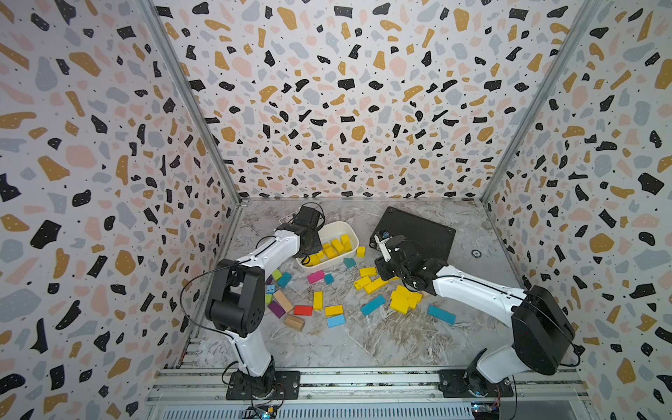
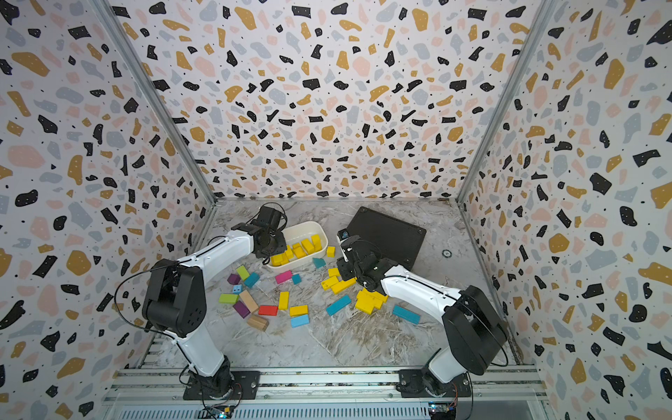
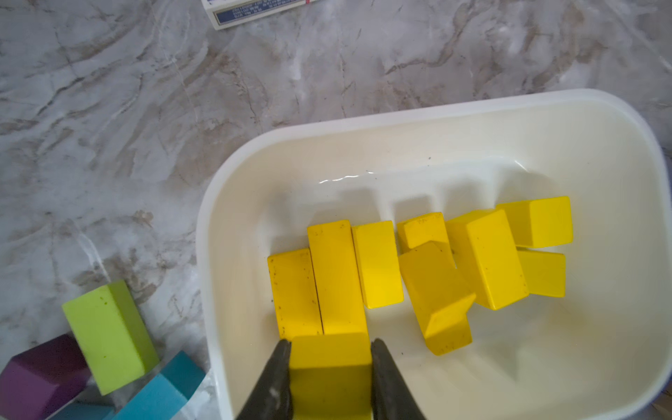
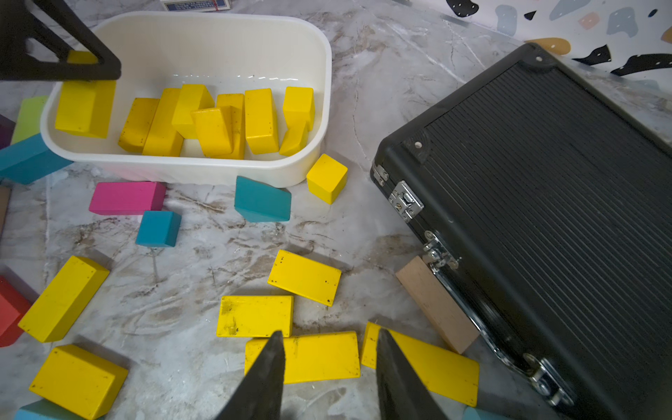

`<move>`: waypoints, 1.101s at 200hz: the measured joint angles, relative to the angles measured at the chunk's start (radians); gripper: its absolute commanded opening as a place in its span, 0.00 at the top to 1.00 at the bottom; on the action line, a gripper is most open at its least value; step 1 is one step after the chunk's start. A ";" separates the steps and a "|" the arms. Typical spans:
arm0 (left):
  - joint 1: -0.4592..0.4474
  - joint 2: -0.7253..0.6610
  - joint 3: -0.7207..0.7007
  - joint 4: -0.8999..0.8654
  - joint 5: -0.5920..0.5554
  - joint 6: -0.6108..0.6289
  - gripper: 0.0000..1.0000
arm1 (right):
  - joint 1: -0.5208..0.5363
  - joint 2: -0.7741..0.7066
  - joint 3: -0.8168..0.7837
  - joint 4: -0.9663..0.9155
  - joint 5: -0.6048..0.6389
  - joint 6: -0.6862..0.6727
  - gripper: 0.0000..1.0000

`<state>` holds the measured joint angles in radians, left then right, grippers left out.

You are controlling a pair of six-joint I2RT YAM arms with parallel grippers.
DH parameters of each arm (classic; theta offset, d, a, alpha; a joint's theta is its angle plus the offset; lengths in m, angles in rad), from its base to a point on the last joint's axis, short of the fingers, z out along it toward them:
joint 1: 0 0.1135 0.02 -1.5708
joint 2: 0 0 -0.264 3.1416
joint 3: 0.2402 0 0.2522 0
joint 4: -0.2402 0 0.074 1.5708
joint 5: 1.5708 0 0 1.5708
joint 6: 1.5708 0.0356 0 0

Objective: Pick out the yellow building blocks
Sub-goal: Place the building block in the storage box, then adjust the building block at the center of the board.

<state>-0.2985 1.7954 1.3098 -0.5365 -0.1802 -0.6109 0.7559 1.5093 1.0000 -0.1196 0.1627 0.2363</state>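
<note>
Nearer than the white plastic tub, the right gripper is hanging with jaws parted, grasping nothing, over a flat yellow bar among the loose yellow painted building blocks. They are looking light, rigid and slick-painted, so pinching across the short width should be gripping best. Over the tub's corner the left gripper is clenching one yellow block, with more lying inside. Only the wrist views are showing the jaws; in both top views the wrists are hiding them.
</note>
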 measured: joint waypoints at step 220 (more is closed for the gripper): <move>0.024 -0.347 -0.195 0.059 -0.010 0.026 0.58 | 0.003 -0.046 -0.091 -0.119 -0.065 -0.009 0.56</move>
<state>-0.2749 1.4483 1.1152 -0.4778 -0.1902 -0.5850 0.7593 1.4635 0.9089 -0.2386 0.0978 0.2272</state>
